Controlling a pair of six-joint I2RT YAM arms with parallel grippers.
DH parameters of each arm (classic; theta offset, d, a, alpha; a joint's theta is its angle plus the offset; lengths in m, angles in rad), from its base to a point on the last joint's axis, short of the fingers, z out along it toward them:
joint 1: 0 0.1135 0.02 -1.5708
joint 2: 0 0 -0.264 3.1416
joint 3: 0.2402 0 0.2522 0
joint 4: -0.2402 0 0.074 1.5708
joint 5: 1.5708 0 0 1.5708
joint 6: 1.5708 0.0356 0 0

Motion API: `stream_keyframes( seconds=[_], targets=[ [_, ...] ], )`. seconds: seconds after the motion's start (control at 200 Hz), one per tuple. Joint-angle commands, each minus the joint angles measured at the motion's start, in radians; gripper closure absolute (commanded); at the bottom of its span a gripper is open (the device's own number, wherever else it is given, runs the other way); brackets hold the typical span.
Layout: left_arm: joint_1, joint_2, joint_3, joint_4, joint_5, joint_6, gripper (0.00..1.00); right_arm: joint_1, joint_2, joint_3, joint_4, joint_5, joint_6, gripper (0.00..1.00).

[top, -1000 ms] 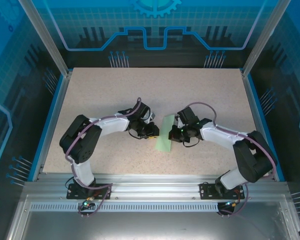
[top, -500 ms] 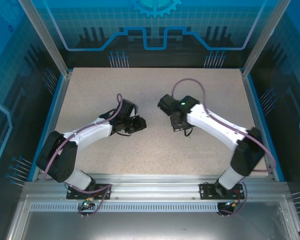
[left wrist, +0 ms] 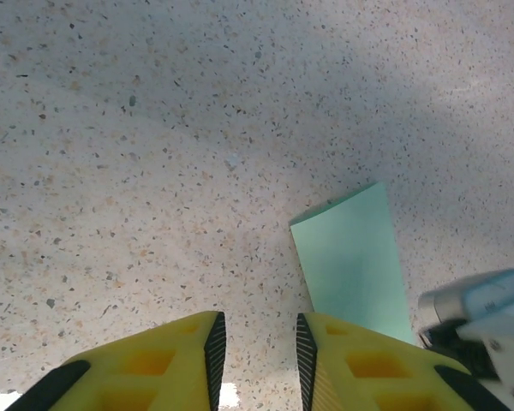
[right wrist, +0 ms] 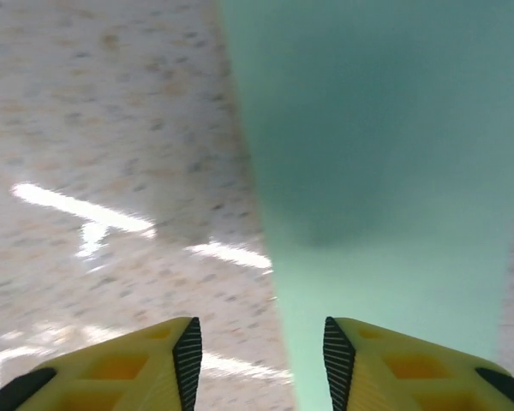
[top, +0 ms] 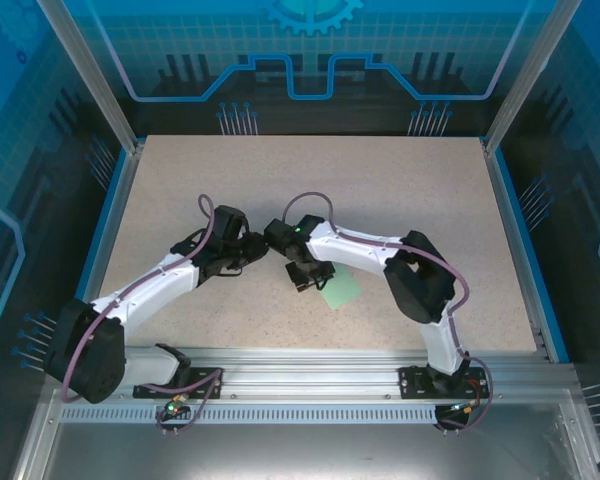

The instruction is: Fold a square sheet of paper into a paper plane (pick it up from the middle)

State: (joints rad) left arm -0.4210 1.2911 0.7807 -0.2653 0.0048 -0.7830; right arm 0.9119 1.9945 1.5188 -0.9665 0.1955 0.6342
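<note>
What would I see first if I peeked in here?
The pale green paper pops out, lying flat on the speckled table near the middle. The right gripper is right at its edge, and the left gripper is close beside that one, both open.

Overhead light was even; my right wrist view blurred the square sheet of paper (right wrist: 377,128), glare streaking the table (right wrist: 68,128).
</note>
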Motion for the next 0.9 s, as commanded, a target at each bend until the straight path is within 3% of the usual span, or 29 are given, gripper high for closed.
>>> stream_keyframes(
  seconds=[0.0,0.18,0.385,0.89],
  targets=[
    [0.01,0.014,0.004,-0.006,0.052,0.028,0.66,-0.063,-0.18,-0.132,0.22,-0.229,-0.014,0.49],
    [-0.02,0.134,0.053,0.091,0.29,0.057,0.59,-0.237,-0.394,-0.384,0.368,-0.299,-0.007,0.49],
    [-0.143,0.329,0.161,0.067,0.355,0.039,0.56,-0.45,-0.453,-0.544,0.49,-0.427,-0.04,0.49],
    [-0.15,0.513,0.233,0.096,0.394,0.006,0.55,-0.469,-0.303,-0.566,0.54,-0.483,-0.07,0.52]
  ],
)
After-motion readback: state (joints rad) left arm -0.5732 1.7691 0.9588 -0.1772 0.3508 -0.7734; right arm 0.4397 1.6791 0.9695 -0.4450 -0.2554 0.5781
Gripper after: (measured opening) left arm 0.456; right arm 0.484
